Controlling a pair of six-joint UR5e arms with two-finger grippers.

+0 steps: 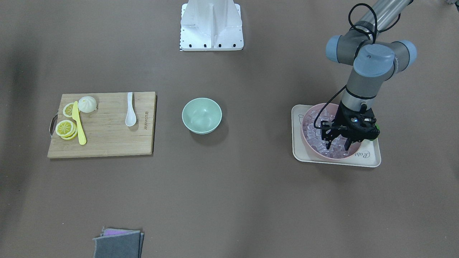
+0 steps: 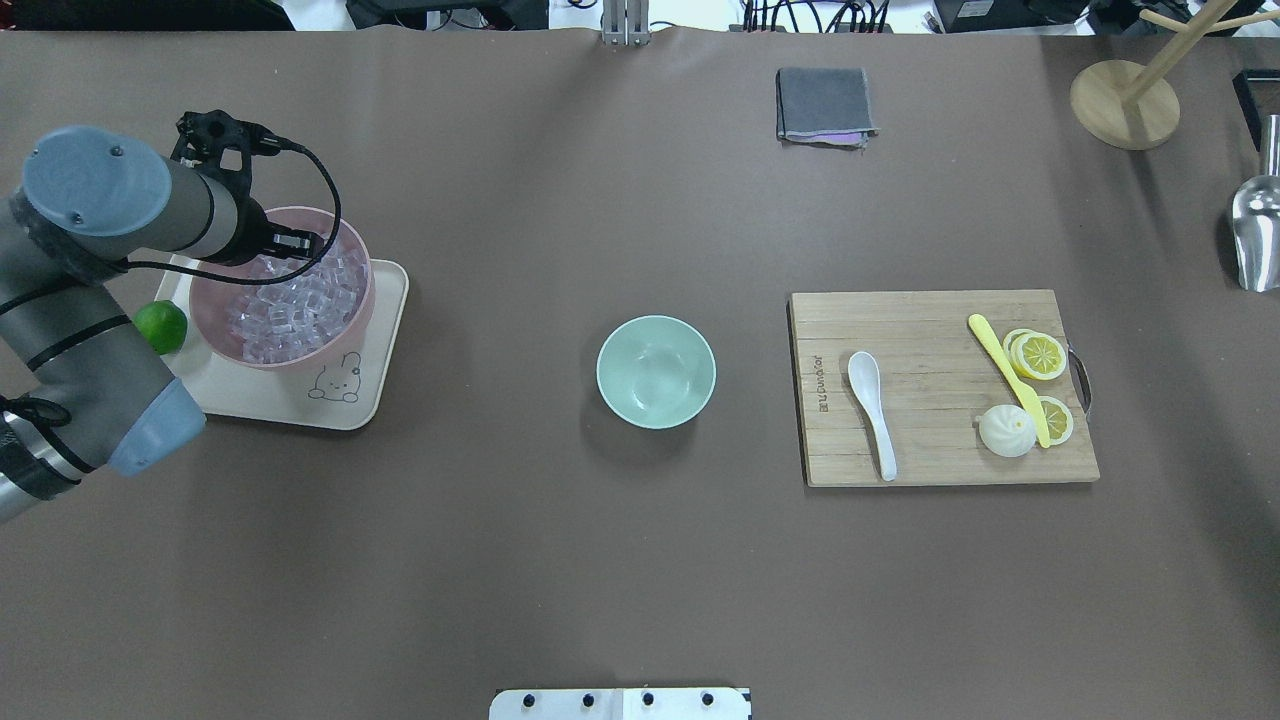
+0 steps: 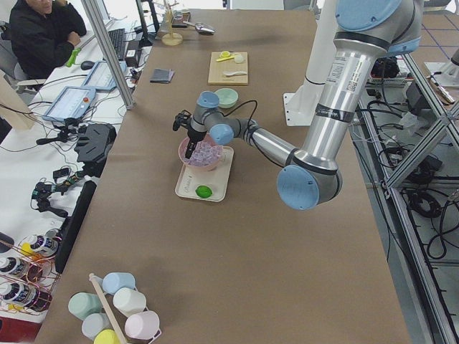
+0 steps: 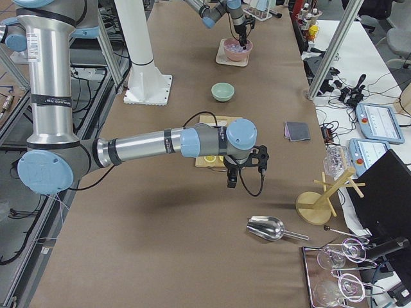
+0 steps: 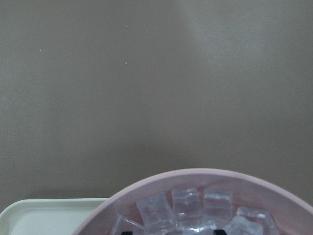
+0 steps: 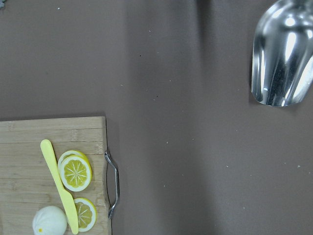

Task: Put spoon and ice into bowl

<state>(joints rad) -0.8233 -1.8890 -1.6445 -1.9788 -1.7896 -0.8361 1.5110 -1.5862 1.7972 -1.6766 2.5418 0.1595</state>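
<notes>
Writing: the tray (image 1: 369, 157) bears cursive letters that start "Rab", the rest cut off behind the pink bowl (image 1: 307, 142); the overhead view shows a small rabbit drawing on it; the cutting board (image 2: 930, 330) has a brand line along one short edge, too small to read
Spoon: the spoon (image 2: 874, 415) lies flat on the board, well apart from the yellow knife (image 2: 1008, 378); its long axis runs near to far across the table, a little slanted, scoop away from the robot, handle toward it
Ice: the ice (image 2: 290, 300) fills the pink bowl on the tray, on the robot's left
Bowl: the bowl (image 2: 690, 345) stands upright mid-table between tray and board, nothing in it
Left gripper: the left gripper (image 1: 338, 143) points down into the pink bowl, fingers spread, tips among the cubes; whether a cube sits between them is hard to make out
Right gripper: the right gripper (image 4: 232, 178) shows only in the side view, beside the board's end; I cannot tell whether its fingers are apart
Cut off: the wrist view over the pink bowl shows only its far rim and a few cubes
</notes>
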